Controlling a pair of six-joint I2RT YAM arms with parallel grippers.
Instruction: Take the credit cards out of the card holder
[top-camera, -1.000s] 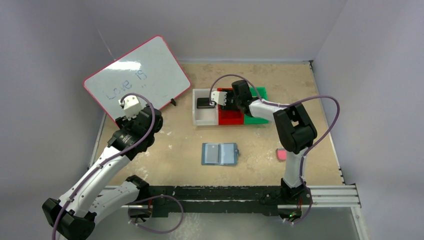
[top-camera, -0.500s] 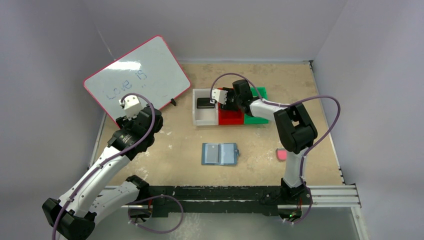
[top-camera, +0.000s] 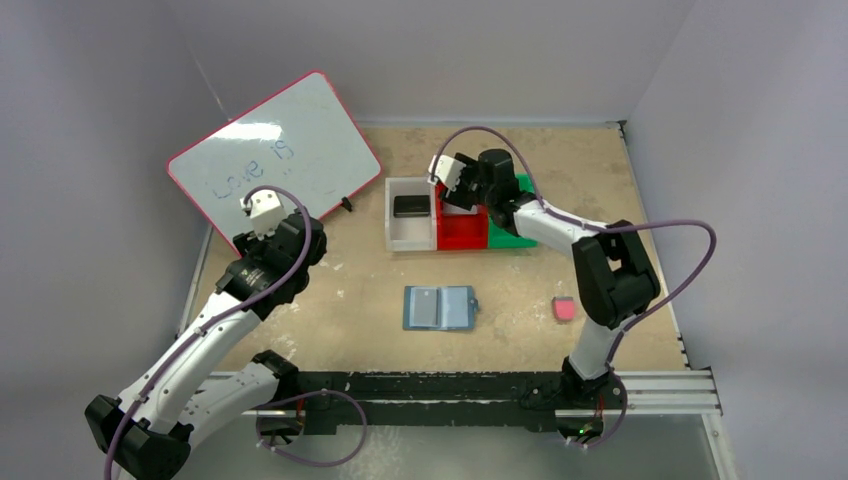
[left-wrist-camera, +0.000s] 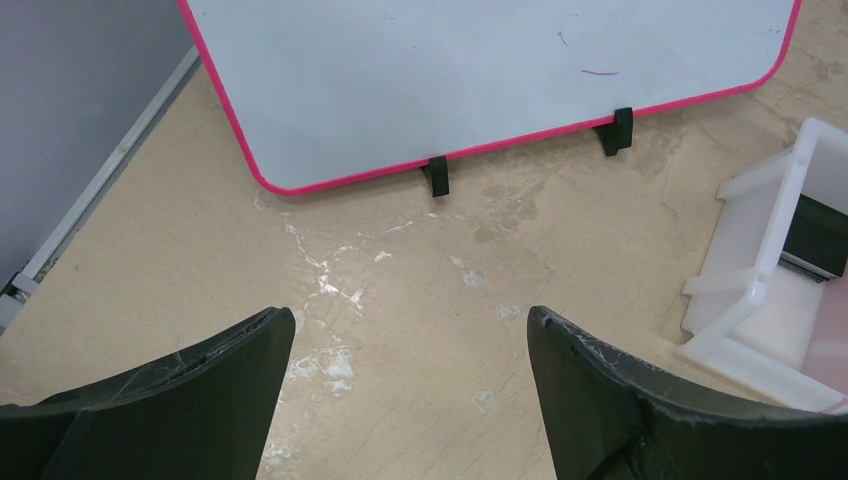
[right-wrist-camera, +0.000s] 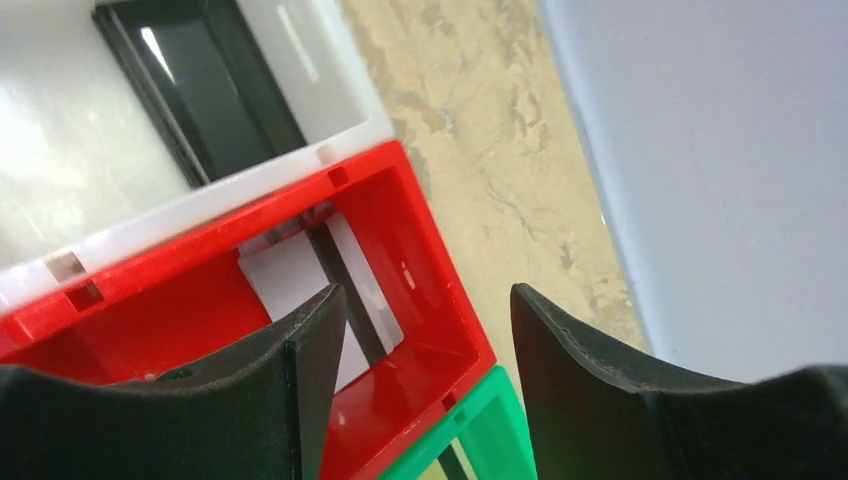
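The slate-blue card holder (top-camera: 440, 307) lies open and flat in the middle of the table, paler pockets up. I cannot tell whether any cards sit in them. A black credit card (top-camera: 408, 206) lies in the white bin (top-camera: 398, 236). A silvery-grey card with a dark stripe (right-wrist-camera: 285, 275) rests in the red bin (right-wrist-camera: 200, 290). My right gripper (right-wrist-camera: 425, 295) hangs open over the red bin's far corner, with nothing between its fingers. Far to the left, my left gripper (left-wrist-camera: 410, 320) stands wide open over bare table, short of the whiteboard.
A pink-edged whiteboard (top-camera: 275, 150) leans at the back left on two black feet. A green bin (top-camera: 515, 215) adjoins the red one. A small pink block (top-camera: 564, 309) lies right of the holder. The enclosure walls stand close behind the bins.
My right gripper has lifted almost straight up, its jaws widening. The left arm has not moved.
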